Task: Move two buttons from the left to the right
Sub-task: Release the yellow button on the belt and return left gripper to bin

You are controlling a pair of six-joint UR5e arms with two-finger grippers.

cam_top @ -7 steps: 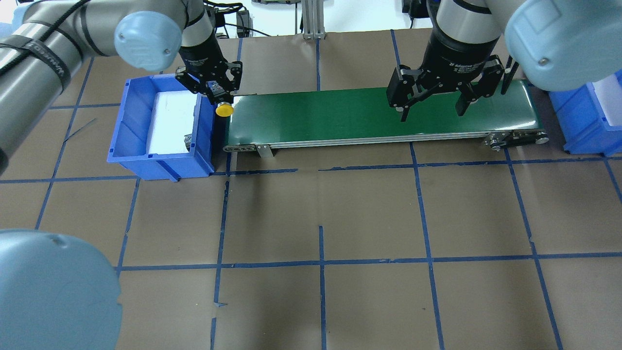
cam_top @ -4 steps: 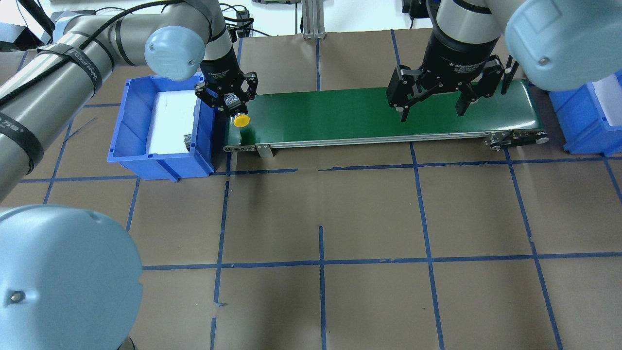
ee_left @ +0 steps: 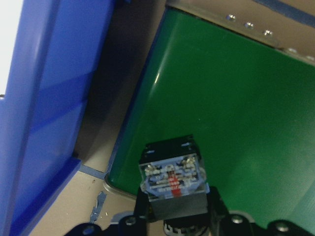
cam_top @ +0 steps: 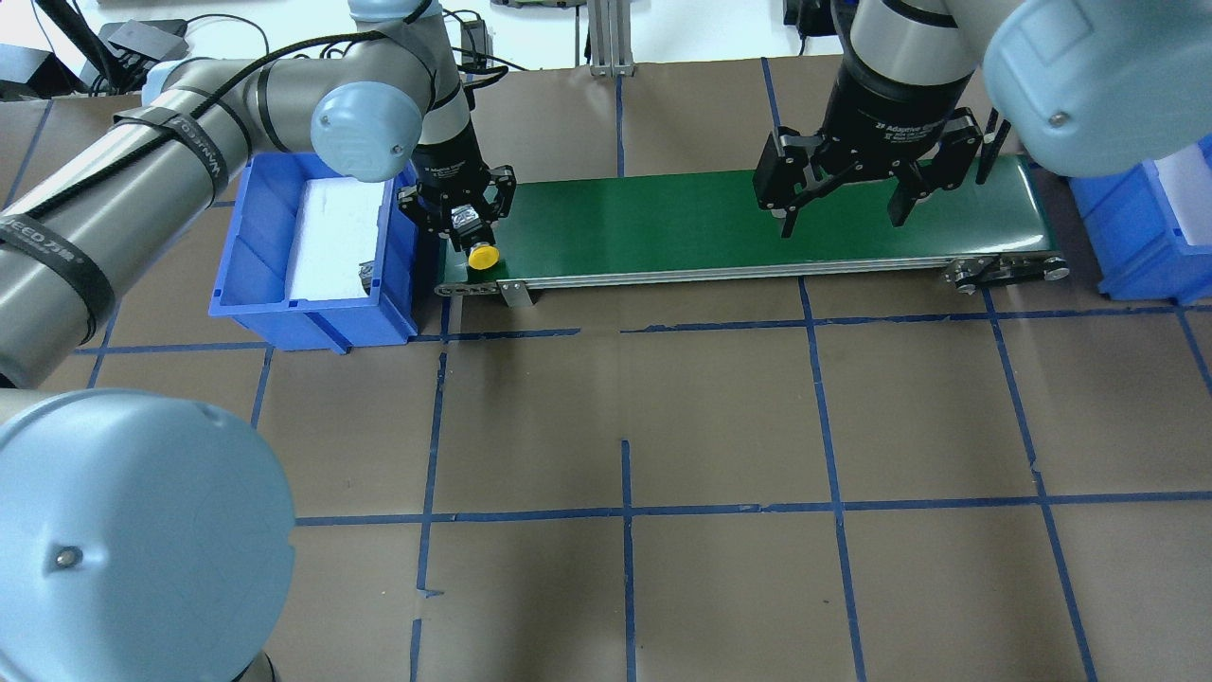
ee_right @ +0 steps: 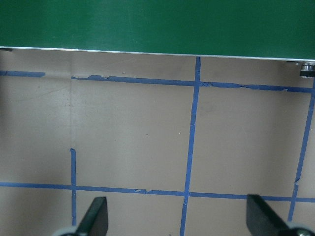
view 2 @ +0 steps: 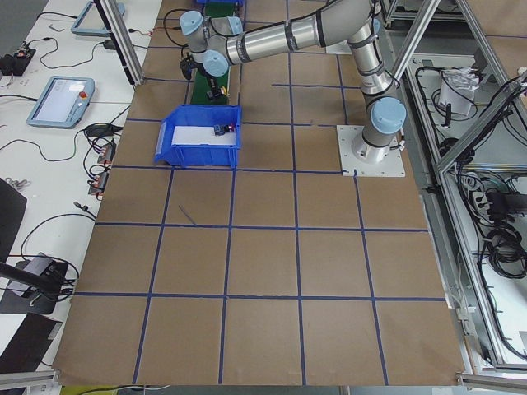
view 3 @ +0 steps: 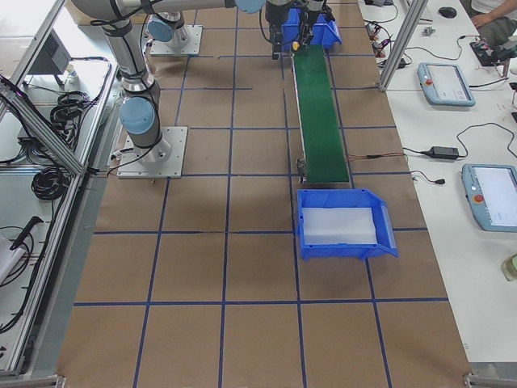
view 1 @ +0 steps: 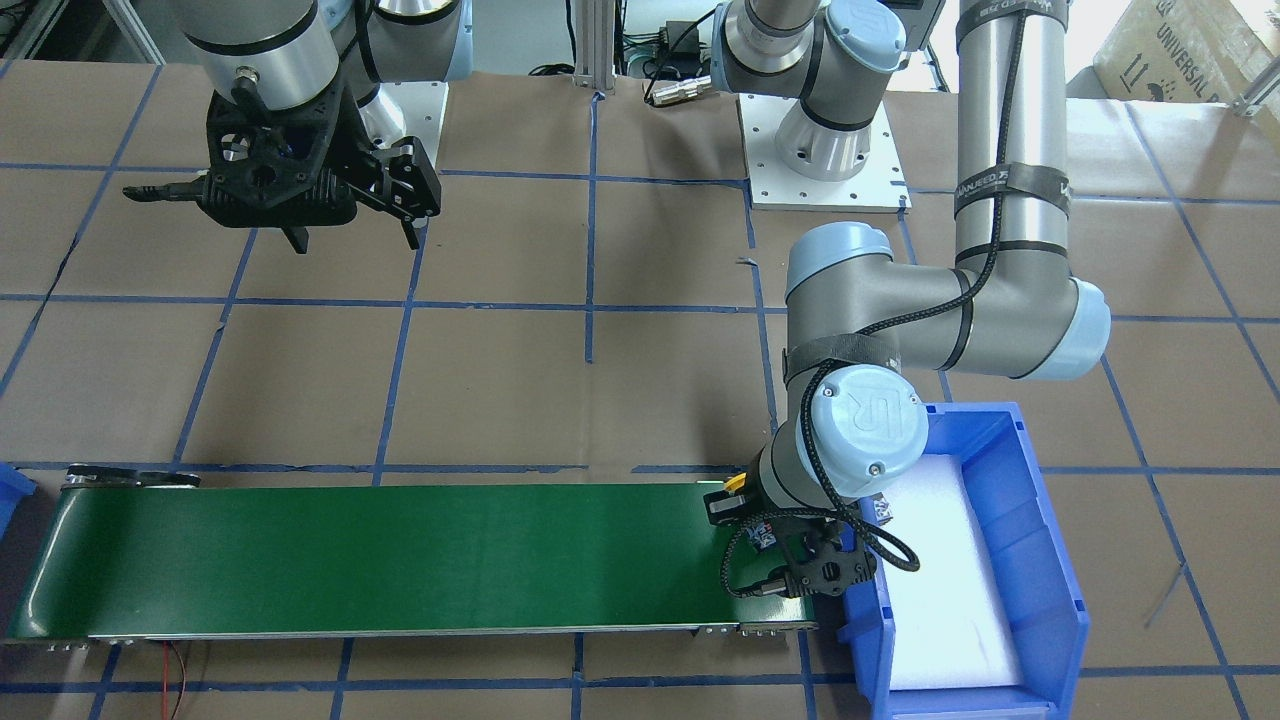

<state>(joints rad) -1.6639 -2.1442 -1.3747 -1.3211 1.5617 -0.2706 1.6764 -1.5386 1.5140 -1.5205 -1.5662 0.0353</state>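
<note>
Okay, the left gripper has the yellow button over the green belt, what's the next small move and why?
Probably lower the left gripper straight down and release the yellow button. It is shut on the button over the left end of the green belt, and the right gripper hangs open farther along.

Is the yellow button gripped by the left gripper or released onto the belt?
Gripped: the left gripper clamps the yellow button by its body, over the belt. Contact with the belt: cannot tell.
</note>
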